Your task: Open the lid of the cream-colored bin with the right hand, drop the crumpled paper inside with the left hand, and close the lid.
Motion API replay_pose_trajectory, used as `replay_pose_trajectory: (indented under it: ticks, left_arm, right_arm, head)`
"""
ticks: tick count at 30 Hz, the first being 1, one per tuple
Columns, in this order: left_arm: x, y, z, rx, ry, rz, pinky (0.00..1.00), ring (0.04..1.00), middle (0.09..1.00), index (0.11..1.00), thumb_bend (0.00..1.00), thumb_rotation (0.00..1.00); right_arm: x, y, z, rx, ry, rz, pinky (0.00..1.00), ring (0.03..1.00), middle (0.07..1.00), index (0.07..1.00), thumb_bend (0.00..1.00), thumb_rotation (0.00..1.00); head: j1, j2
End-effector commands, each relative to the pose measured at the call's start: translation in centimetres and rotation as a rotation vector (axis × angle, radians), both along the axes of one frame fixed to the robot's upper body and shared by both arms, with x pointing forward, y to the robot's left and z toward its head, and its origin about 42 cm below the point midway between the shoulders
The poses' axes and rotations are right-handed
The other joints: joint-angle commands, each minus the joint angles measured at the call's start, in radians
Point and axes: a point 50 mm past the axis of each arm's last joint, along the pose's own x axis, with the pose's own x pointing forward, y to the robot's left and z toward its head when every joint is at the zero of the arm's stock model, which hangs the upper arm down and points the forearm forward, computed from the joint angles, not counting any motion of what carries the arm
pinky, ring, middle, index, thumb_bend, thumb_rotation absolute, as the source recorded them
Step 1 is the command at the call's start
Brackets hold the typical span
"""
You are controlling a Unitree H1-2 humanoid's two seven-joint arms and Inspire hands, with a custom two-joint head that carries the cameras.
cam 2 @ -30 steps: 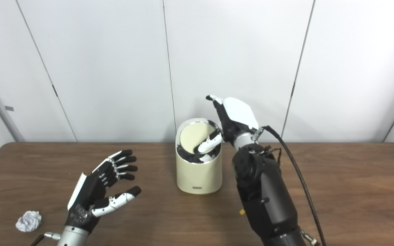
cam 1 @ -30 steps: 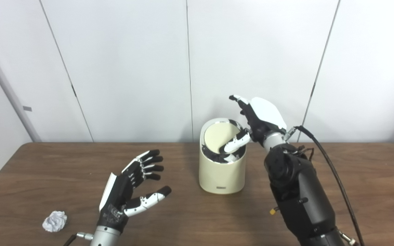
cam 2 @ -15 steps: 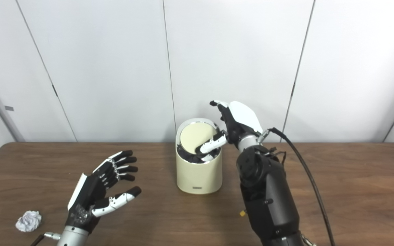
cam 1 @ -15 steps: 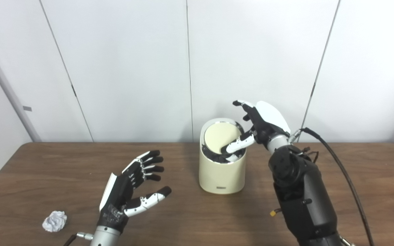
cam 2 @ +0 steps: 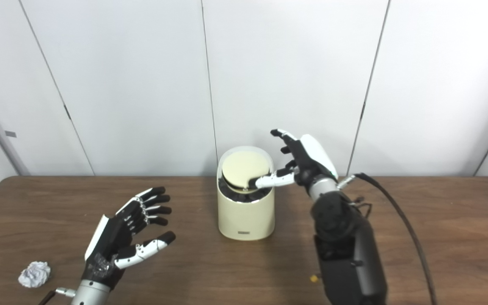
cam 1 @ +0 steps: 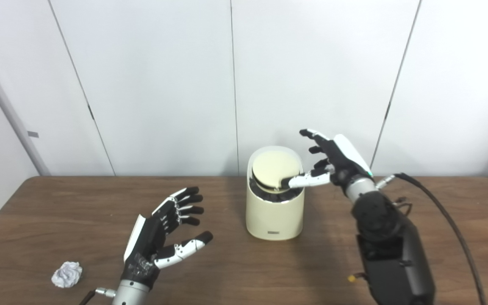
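My right hand [cam 1: 338, 163] sits at about three o'clock of the cream-colored bin [cam 1: 274, 212], fingers spread and gripping nothing, with only the thumb [cam 1: 305, 181] reaching in over the rim to rest on the round lid [cam 1: 276, 170]. I hold it that way because this lid looks like a tilting disc: it sits canted in the mouth, the six o'clock edge lifted enough to show a dark gap beneath, so a single digit pressing or hooking at the edge is what swings it, and I judge the opening only partly made, too narrow for anything to drop through. The other fingers stay fanned up and away toward twelve o'clock so they do not block the mouth. My left hand [cam 1: 163, 235] hovers open and empty above the brown table [cam 1: 460, 220], palm turned inward, at about eight o'clock from the bin and well apart from it; it waits there since the paper cannot go in until the lid is clear. The crumpled paper [cam 1: 67, 274] lies on the table at about eight o'clock from that hand, near the front edge, untouched. I reckon the next call is tilting the lid fully, then sending the left hand down for the paper.
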Motion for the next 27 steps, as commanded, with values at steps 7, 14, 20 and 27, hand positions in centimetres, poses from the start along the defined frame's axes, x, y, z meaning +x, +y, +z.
replay_pose_trajectory:
  ticks: [7,14,20,27]
  left_arm:
    - [0.4,-0.3,2.1,-0.009,-0.087,-0.014,0.64,0.719,0.79,0.823,0.68,0.1]
    - [0.5,-0.4,2.2,-0.002,-0.089,-0.012,0.63,0.719,0.791,0.822,0.68,0.12]
    - [0.7,-0.8,2.4,0.01,-0.094,-0.018,0.62,0.715,0.791,0.822,0.67,0.12]
    - [0.9,-3.0,2.0,0.001,-0.072,-0.009,0.61,0.704,0.786,0.815,0.71,0.12]
  right_arm:
    - [-3.2,-2.8,-0.6,0.181,-0.133,0.033,0.69,0.909,0.978,0.887,0.79,0.27]
    - [-6.2,-5.7,-4.8,0.246,-0.153,0.024,0.69,0.85,0.929,0.88,0.82,0.28]
    - [-8.4,-7.7,-8.8,0.268,-0.139,0.068,0.77,0.86,0.923,0.911,0.83,0.3]
    - [-9.4,-9.4,-10.8,0.278,-0.101,0.032,0.84,0.902,0.961,0.938,0.82,0.27]
  head:
    - [0.003,0.004]
    - [0.01,0.006]
    - [0.13,0.004]
    - [0.394,-0.031]
